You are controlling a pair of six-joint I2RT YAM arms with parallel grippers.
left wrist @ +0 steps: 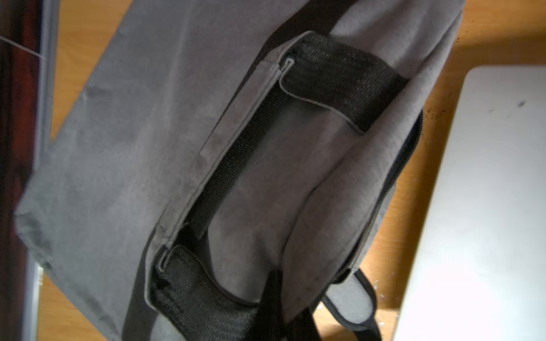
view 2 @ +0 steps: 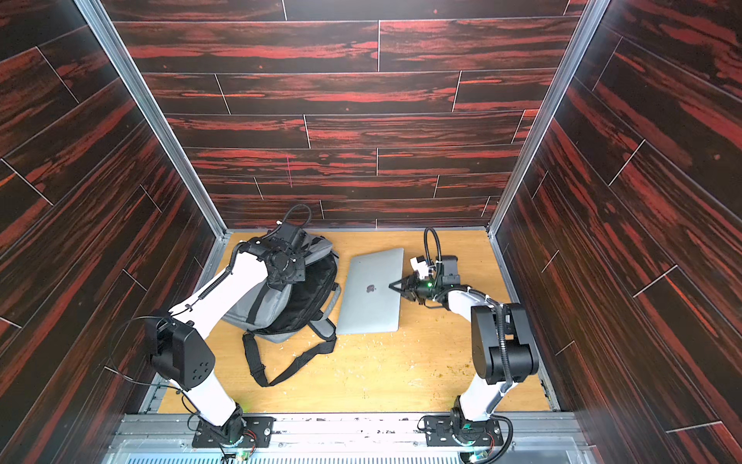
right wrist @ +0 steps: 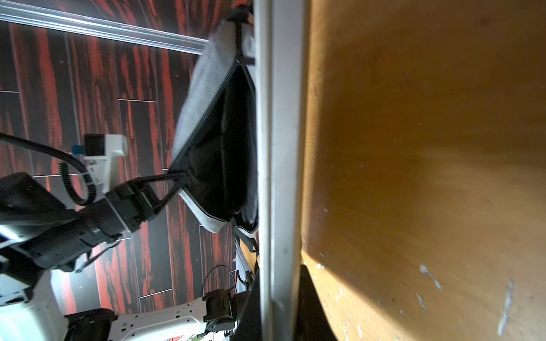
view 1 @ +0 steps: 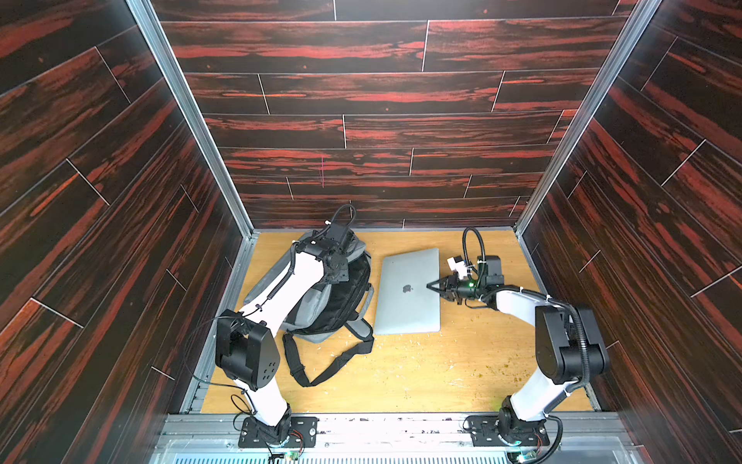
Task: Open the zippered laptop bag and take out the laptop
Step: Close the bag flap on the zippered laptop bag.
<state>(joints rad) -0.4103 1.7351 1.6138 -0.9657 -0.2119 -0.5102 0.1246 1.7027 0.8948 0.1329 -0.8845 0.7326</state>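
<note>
text: none readable — no words, numbers or labels | sign: dark apple logo [view 1: 407, 288] at the lid centre of the laptop [view 1: 409, 317], in both top views [view 2: 370, 287] | place: table [view 1: 401, 373], toward its far edge — logo unreadable in wrist views

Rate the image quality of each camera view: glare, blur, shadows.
In both top views, sharp and evenly lit, though the wide lens splays the walls; left wrist view, the laptop is blown out to white and the bag is soft; right wrist view, the table is smeared and half shadowed, and the laptop's near edge is out of focus.
</note>
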